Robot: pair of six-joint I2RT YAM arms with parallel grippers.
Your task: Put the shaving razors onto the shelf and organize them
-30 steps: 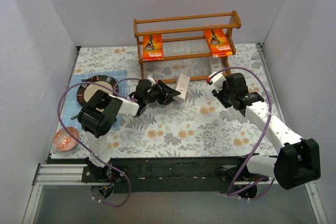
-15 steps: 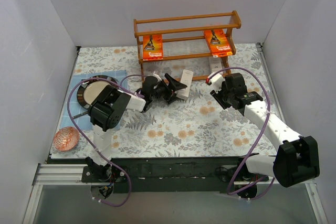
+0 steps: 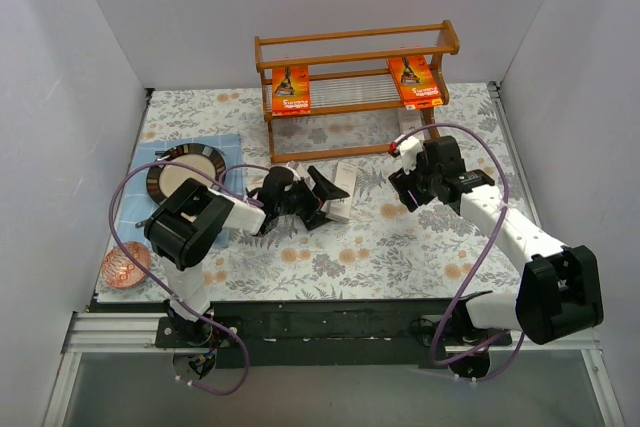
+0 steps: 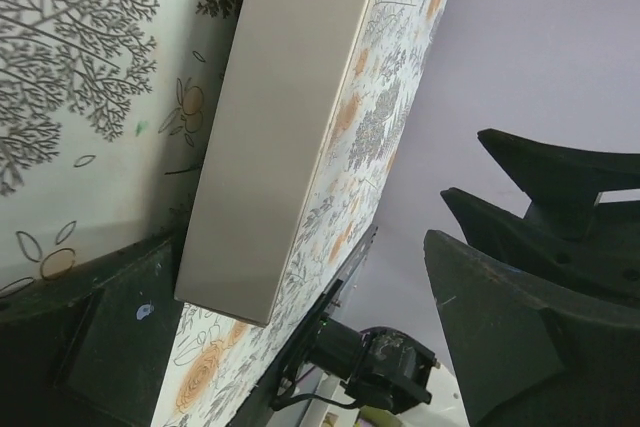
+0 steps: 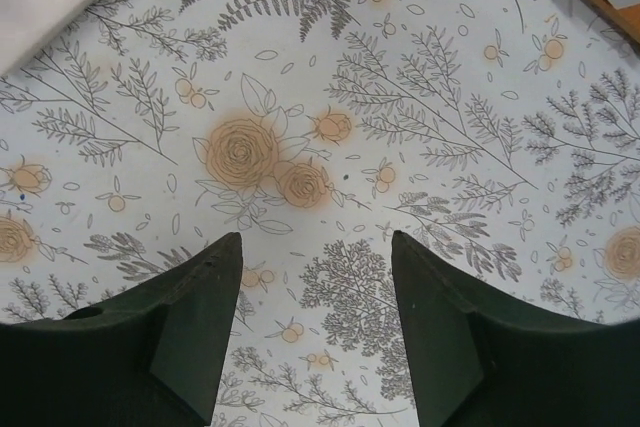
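floral-cloth table (image 3: 420, 237). wooden shelf (image 3: 355, 47) stands at the far edge, centre. left gripper (image 3: 326, 197) low in front of the shelf, jaws spread wide, gripping nothing. right gripper (image 5: 310, 327) over bare cloth, jaws apart, empty. left orange pack (image 3: 291, 90) and right orange pack (image 3: 415, 81) sit on the shelf's lower tier, one at each end, faces outward. white razor box (image 4: 290, 127) lies on the cloth between the left gripper's spread fingers. second white box (image 3: 406, 124) just beside the shelf's right foot.
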